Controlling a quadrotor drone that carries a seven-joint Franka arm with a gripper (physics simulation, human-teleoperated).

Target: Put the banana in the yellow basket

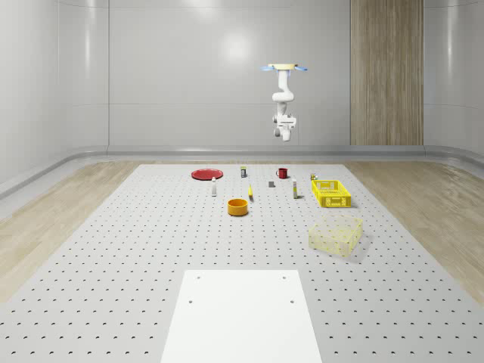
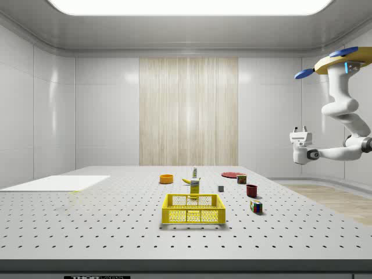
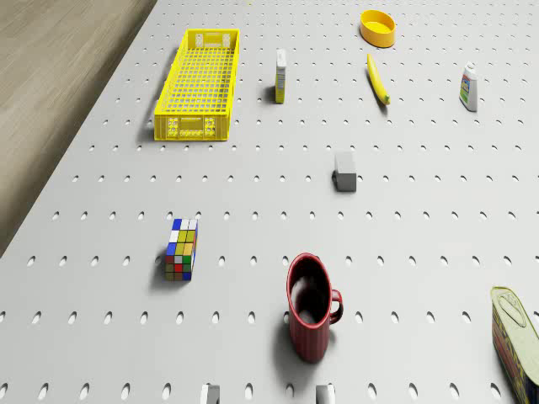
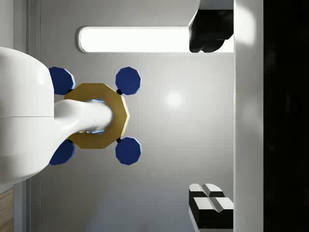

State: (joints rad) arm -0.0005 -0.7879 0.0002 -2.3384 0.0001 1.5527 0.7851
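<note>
Approach step: I hover high over the counter's (image 1: 113, 249) far edge, claw (image 2: 300, 131) spread, and must next descend to the banana (image 3: 378, 81).

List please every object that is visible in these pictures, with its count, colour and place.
banana: 1, yellow, on the table between orange bowl and grey block
yellow basket: 1, near the table's edge
orange bowl: 1, beyond the banana
red mug: 1, upright, closest below the drone
puzzle cube: 1, multicoloured, beside the mug
grey block: 1, mid-table
red plate: 1, far end
translucent box: 1, pale yellow, whole-scene view's right
drone: 1, hovering above the table's far end
hand: 1, white, raised, pointing upward
</note>
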